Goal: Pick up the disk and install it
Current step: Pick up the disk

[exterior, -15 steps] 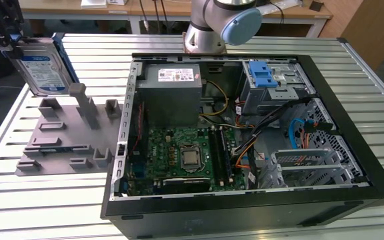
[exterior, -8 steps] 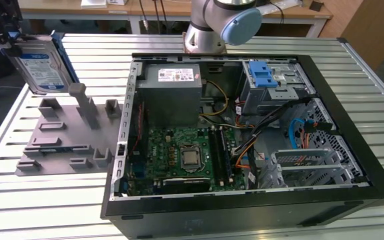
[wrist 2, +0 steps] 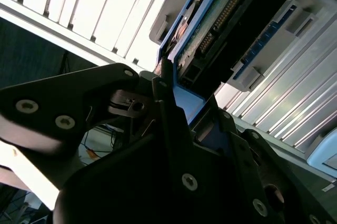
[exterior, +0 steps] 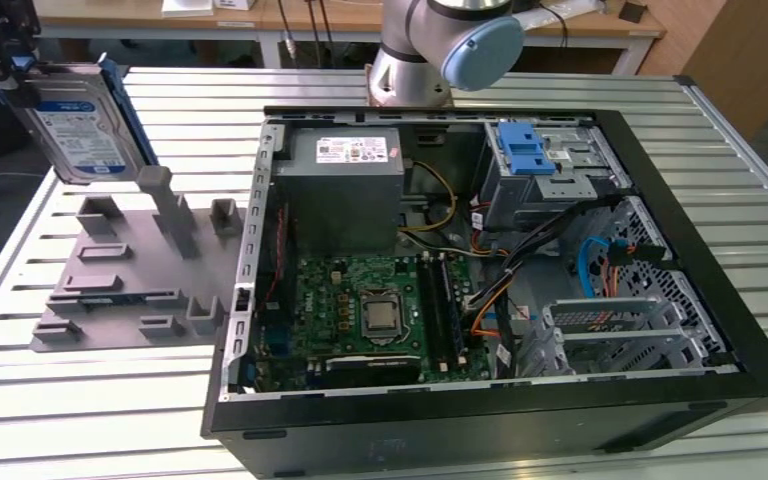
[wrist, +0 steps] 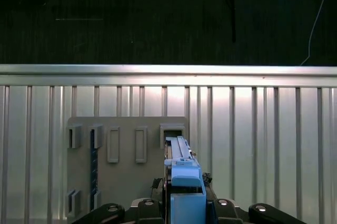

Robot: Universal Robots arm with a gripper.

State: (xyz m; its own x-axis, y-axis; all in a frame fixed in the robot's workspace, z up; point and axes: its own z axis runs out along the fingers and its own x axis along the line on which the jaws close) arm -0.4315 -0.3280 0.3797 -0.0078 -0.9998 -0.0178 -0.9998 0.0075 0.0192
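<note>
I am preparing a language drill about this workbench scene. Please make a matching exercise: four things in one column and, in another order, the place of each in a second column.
Things
1. disk
2. grey holder plate
3. blue latch
4. green motherboard

Places
a. flat on the slatted table, beside the case
b. on the floor of the open case
c. held up in the air, off the table
d. on the drive cage, inside the case

Pairs: 1-c; 2-a; 3-d; 4-b
</note>
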